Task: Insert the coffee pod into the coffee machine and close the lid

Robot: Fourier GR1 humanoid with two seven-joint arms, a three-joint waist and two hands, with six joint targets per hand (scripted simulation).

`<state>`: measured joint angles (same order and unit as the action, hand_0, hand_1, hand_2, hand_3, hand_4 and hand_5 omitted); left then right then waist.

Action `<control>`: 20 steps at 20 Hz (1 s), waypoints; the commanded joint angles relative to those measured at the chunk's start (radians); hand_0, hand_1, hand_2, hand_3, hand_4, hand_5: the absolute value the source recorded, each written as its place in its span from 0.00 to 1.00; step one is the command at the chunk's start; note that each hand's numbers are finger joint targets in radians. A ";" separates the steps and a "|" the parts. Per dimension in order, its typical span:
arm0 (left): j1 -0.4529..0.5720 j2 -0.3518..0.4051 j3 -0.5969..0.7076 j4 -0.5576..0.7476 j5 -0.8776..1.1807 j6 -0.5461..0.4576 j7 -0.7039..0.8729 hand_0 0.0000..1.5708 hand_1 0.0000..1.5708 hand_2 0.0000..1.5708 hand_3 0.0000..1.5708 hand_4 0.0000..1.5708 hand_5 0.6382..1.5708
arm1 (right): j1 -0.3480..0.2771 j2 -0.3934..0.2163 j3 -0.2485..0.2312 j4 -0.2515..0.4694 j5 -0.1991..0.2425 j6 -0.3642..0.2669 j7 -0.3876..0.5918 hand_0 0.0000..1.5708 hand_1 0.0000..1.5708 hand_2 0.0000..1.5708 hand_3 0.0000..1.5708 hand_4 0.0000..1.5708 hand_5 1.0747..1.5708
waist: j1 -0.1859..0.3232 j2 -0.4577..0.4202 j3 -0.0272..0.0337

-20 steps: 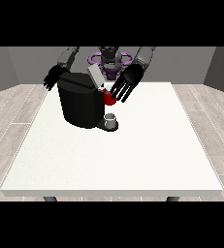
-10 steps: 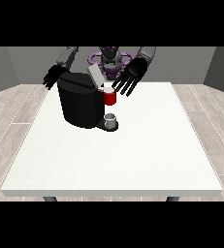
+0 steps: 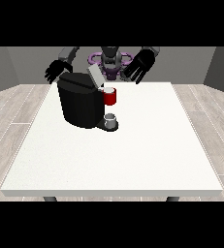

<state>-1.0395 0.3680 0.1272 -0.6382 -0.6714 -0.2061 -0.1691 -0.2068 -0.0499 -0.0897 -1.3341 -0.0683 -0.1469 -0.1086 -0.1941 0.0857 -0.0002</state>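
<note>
White table (image 3: 133,160): black coffee machine (image 3: 79,104), lid (image 3: 94,75) raised, red head.

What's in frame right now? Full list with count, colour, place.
table: 1, white, fills the middle of the view, robot behind it
coffee machine: 1, black, back left part of the table
lid: 1, grey, raised at a slant on top of the machine
red part: 1, red with a pale top, at the machine's head on its right side; looks like the pod seat, pod itself cannot be told apart
cup: 1, grey, on the machine's base below the red part
floor: pale wood planks, around the table
hand at the view's left: 1, black, fingers spread, behind the machine
hand at the view's right: 1, black, fingers spread, raised right of the lid, holding nothing
</note>
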 commanded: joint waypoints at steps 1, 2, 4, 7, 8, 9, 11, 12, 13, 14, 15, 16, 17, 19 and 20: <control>0.059 -0.083 0.093 0.006 0.114 0.003 0.038 0.00 0.00 0.00 0.00 0.00 1.00 | 0.071 0.001 0.006 -0.008 -0.009 0.016 0.010 0.00 0.00 0.00 0.00 0.25 1.00 | 0.029 -0.117 -0.0002; 0.105 -0.094 0.130 -0.007 0.161 0.020 -0.034 0.00 0.00 0.00 0.00 0.05 1.00 | 0.055 -0.033 -0.033 -0.016 -0.037 0.035 0.011 0.00 0.00 0.00 0.00 0.28 1.00 | 0.058 -0.120 -0.0010; 0.129 -0.118 0.208 0.005 0.254 -0.010 -0.042 0.00 0.00 0.00 0.00 0.17 1.00 | 0.085 -0.026 -0.003 -0.027 -0.008 0.027 0.014 0.00 0.00 0.00 0.00 0.31 1.00 | 0.081 -0.159 -0.0021; 0.236 -0.194 0.193 -0.013 0.276 -0.012 -0.086 0.00 0.00 0.00 0.00 0.00 1.00 | 0.113 -0.053 0.000 -0.030 0.004 0.045 0.020 0.00 0.00 0.00 0.00 0.23 1.00 | 0.143 -0.238 -0.0005; 0.259 -0.228 0.189 -0.012 0.285 -0.014 -0.072 0.00 0.00 0.00 0.00 0.00 1.00 | 0.093 -0.104 -0.028 -0.033 -0.014 0.076 0.046 0.00 0.00 0.00 0.00 0.25 1.00 | 0.159 -0.265 -0.0003; 0.291 -0.173 0.221 0.002 0.299 -0.014 -0.098 0.00 0.00 0.00 0.00 0.00 1.00 | 0.090 -0.076 0.028 -0.099 -0.002 0.079 0.091 0.00 0.00 0.00 0.00 0.22 1.00 | 0.129 -0.256 -0.0012; 0.357 -0.218 0.220 -0.010 0.325 -0.036 -0.118 0.00 0.00 0.00 0.00 0.00 1.00 | 0.158 -0.068 0.049 -0.098 0.000 0.110 0.055 0.00 0.00 0.00 0.00 0.18 1.00 | 0.158 -0.322 -0.0005; 0.330 -0.237 0.218 -0.022 0.336 -0.042 -0.088 0.00 0.00 0.00 0.00 0.12 1.00 | 0.077 -0.111 0.000 -0.087 -0.041 0.131 0.097 0.00 0.00 0.00 0.00 0.16 1.00 | 0.201 -0.315 0.0000; 0.406 -0.240 0.247 0.000 0.367 -0.057 -0.139 0.00 0.00 0.00 0.00 0.09 1.00 | 0.081 -0.094 0.043 -0.140 -0.010 0.108 0.140 0.00 0.00 0.00 0.00 0.08 1.00 | 0.184 -0.339 -0.0015; 0.395 -0.253 0.245 -0.008 0.369 -0.045 -0.091 0.00 0.00 0.00 0.00 0.14 1.00 | 0.103 -0.105 0.048 -0.142 -0.005 0.131 0.100 0.00 0.00 0.00 0.00 0.00 1.00 | 0.189 -0.355 -0.0003; 0.407 -0.244 0.251 -0.022 0.380 -0.046 -0.122 0.00 0.00 0.00 0.00 0.14 1.00 | 0.038 -0.098 0.048 -0.160 0.005 0.093 0.163 0.00 0.00 0.00 0.00 0.00 1.00 | 0.204 -0.328 -0.0007; 0.410 -0.277 0.235 -0.040 0.375 -0.015 -0.089 0.00 0.00 0.00 0.00 0.06 1.00 | 0.044 -0.105 0.050 -0.175 0.003 0.105 0.166 0.00 0.00 0.00 0.00 0.03 1.00 | 0.199 -0.337 -0.0001; 0.418 -0.296 0.237 -0.044 0.396 -0.050 -0.095 0.00 0.00 0.00 0.00 0.00 1.00 | 0.035 -0.108 0.034 -0.142 -0.019 0.128 0.131 0.00 0.00 0.00 0.00 0.00 1.00 | 0.250 -0.331 0.0002; 0.423 -0.271 0.230 -0.076 0.411 -0.081 -0.055 0.00 0.00 0.00 0.00 0.00 1.00 | -0.007 -0.131 0.029 -0.168 -0.028 0.137 0.209 0.00 0.00 0.00 0.00 0.00 1.00 | 0.258 -0.337 0.0002; 0.408 -0.268 0.235 -0.095 0.432 -0.114 -0.077 0.00 0.00 0.00 0.00 0.00 1.00 | -0.003 -0.128 0.016 -0.112 -0.018 0.143 0.108 0.00 0.00 0.00 0.00 0.00 1.00 | 0.308 -0.288 0.0006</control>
<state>-0.6424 0.1067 0.3582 -0.6924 -0.2832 -0.2707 -0.2544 -0.1730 -0.1635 -0.0641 -1.4695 -0.0856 -0.0238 0.0296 0.0433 -0.2292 -0.0005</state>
